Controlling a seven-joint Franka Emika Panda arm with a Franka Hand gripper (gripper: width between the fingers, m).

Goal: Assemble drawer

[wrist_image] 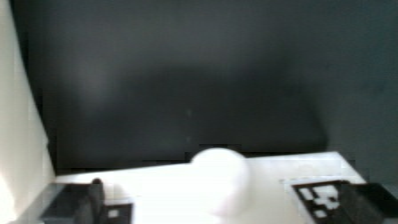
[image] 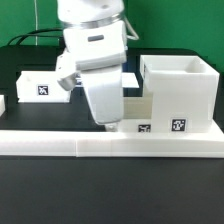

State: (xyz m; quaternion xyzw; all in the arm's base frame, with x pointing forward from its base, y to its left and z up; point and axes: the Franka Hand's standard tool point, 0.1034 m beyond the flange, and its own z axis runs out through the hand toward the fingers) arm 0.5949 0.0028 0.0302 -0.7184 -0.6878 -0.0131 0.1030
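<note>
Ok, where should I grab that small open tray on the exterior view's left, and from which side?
Probably one thin side wall of the small tray, near its rim, coming straight down from above. It sits upright with its open top facing up, so a wall can slip between the jaws.

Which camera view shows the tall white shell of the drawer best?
The exterior view: the tall shell stands there nearly whole, with its open top and front marker visible. The wrist view shows black table and a white surface with marker pieces; I cannot tell if it is the shell.
</note>
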